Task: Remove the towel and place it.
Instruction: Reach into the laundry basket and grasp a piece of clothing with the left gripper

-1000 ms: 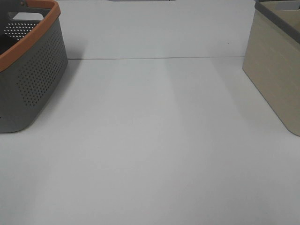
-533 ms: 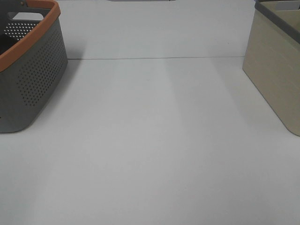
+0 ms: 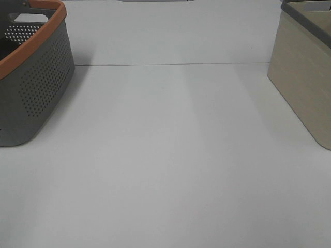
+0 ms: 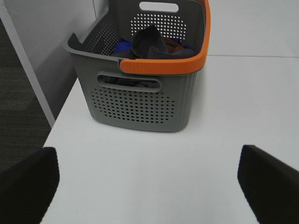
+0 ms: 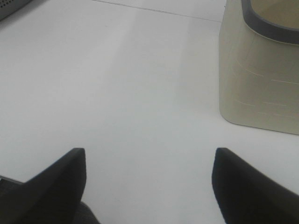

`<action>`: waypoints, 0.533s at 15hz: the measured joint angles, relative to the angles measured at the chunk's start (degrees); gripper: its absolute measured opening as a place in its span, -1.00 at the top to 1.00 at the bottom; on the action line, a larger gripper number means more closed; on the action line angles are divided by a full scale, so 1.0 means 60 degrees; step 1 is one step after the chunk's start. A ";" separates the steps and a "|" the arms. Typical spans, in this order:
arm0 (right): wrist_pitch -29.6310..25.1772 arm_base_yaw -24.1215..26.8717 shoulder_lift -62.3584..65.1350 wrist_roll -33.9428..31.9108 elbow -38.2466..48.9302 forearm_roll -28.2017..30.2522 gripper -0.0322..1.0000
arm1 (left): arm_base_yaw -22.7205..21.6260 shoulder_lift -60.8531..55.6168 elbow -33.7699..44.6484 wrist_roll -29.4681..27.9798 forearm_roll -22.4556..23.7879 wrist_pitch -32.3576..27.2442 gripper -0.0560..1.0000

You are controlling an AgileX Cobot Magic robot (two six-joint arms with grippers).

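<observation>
White tabletop [image 3: 165, 155] holds a basket [image 4: 140, 107] with the towel [image 4: 149, 43] inside, well apart from spread left fingers [image 4: 28, 186] and spread right fingers [image 5: 51, 182]

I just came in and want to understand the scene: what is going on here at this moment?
Nothing is being held yet. Both grippers are open and empty. The left gripper faces the grey basket, where the dark towel lies on top of other cloths. The right gripper hovers over the table near the beige bin. The towel is not yet removed.
</observation>
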State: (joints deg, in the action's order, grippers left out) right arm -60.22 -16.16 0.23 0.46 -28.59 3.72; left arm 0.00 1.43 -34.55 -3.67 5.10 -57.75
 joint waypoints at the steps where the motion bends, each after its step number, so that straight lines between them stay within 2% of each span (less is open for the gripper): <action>1: 0.0000 0.0000 0.0000 0.0000 0.0000 0.0000 -0.49 | 0.0000 0.0353 -0.0239 -0.0019 0.0134 0.0134 -0.95; 5: 0.0000 0.0000 0.0000 0.0000 0.0000 0.0000 -0.49 | 0.0000 0.2540 -0.1184 -0.0038 0.0611 0.0821 -0.95; 8: 0.0000 0.0000 0.0000 0.0000 0.0000 0.0000 -0.49 | 0.0000 0.4851 -0.2263 -0.0143 0.0649 0.1060 -0.95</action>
State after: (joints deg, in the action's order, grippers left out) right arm -60.22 -16.16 0.23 0.46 -28.59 3.72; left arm 0.00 30.54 -48.13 -4.53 9.00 -51.39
